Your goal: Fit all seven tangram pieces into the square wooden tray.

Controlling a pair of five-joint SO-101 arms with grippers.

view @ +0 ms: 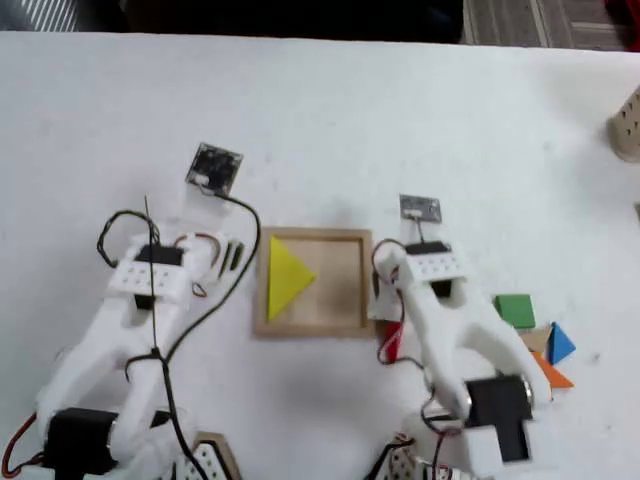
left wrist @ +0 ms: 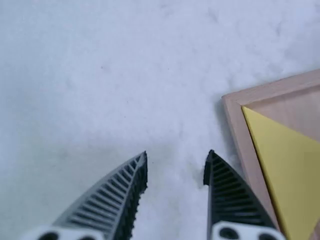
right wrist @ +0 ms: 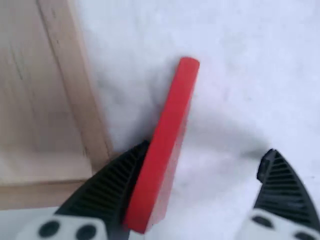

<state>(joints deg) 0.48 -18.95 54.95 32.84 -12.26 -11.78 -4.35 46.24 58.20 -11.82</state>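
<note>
Altogether, five coloured tangram pieces could be counted, along with one square wooden tray (view: pixel 312 236) and two claws. The tray held one piece, a yellow triangle (view: pixel 285 277), which lay flat against the tray wall nearest the left claw (left wrist: pixel 176 162). That left claw hung low over the white table (view: pixel 450 120), its two fingers parted a modest way with nothing between them, and the tray's corner lay just beside its darker finger. The right claw (right wrist: pixel 206 150) was spread wide on the tray's other side. Between its fingers stood one red piece (right wrist: pixel 167 150), up on its edge just outside the tray rim. It leaned against the finger nearer the tray and was well apart from the other finger, so it was not clamped. Three further pieces lay close together on the table beyond the right claw's arm, on the side away from the tray: one green square (view: pixel 514 309), one blue triangle (view: pixel 560 342) and one orange piece (view: pixel 552 374). Whether a paler piece lay among them could not be told.
</note>
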